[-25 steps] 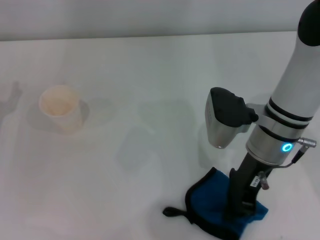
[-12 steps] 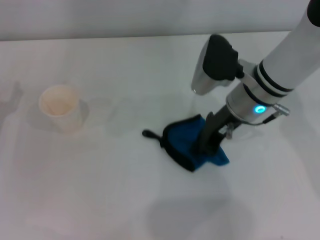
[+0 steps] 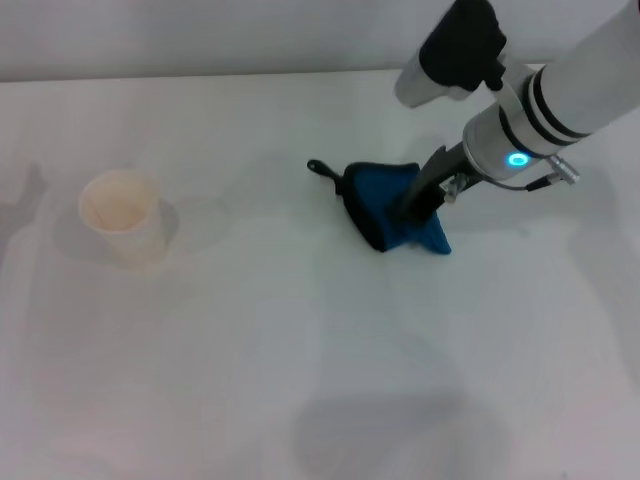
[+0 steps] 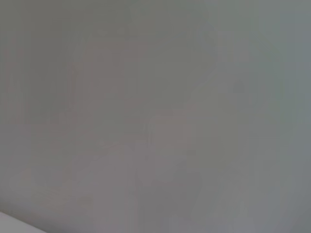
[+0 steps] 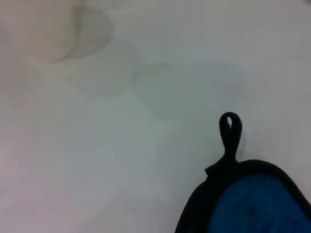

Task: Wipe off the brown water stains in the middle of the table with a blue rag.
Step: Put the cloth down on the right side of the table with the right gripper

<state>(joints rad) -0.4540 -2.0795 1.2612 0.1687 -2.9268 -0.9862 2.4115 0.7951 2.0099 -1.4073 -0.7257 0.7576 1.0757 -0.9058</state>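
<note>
1. Head view: the right gripper (image 3: 412,208) reaches down from the upper right onto the blue rag (image 3: 385,200), its dark fingers pressed into the cloth and holding it against the table (image 3: 300,380). The jaws are almost shut, with the cloth held between them. The rag lies crumpled in the far middle-right part of the tabletop, with its black edge trim toward the robot's left and its black loop tab (image 3: 322,169) sticking out on the left, flat on the surface. A white paper cup (image 3: 122,217) stands upright well apart on the left. No distinct brown puddle can be made out; only faint greyish patches show between cup and rag.

2. Left wrist view: only a plain, featureless pale surface; the left gripper does not appear.

3. Right wrist view: a corner of the blue rag (image 5: 257,206) with black trim, its loop tab (image 5: 230,130) lying on the white table (image 5: 97,160). The blurred cup (image 5: 41,31) sits at the far corner.
</note>
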